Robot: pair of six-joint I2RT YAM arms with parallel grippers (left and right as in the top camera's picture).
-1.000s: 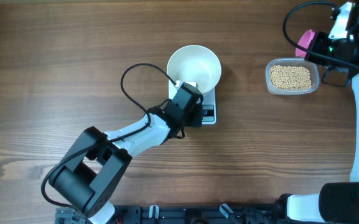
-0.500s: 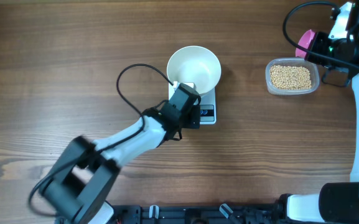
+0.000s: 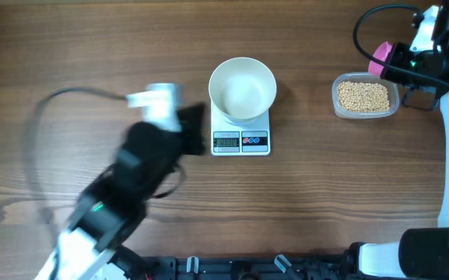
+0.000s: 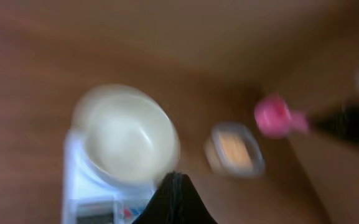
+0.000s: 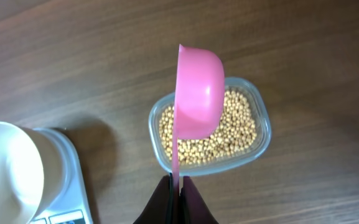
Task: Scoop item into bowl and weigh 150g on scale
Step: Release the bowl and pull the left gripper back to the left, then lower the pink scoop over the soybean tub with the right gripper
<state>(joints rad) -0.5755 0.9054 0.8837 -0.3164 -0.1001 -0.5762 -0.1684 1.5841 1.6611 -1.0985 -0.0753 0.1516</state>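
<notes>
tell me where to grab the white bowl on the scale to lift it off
Pinch the rim of the bowl from above, one finger inside, one outside. It stands upright on the scale, and its round wall looks too wide to span. Take the left rim, nearest the left gripper.

I see the round white bowl (image 3: 243,88) sitting on the white rectangular scale (image 3: 240,142). At its 3 o'clock stands the clear plastic tub (image 3: 337,109), pale-tan round beans (image 3: 364,96) inside.

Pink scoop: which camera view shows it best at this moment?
Right wrist view: the pink scoop is sharp and central, gripped by its handle in the right gripper, above the beans. Overhead shows only a small pink sliver; left wrist shows a blurred pink blob.
</notes>
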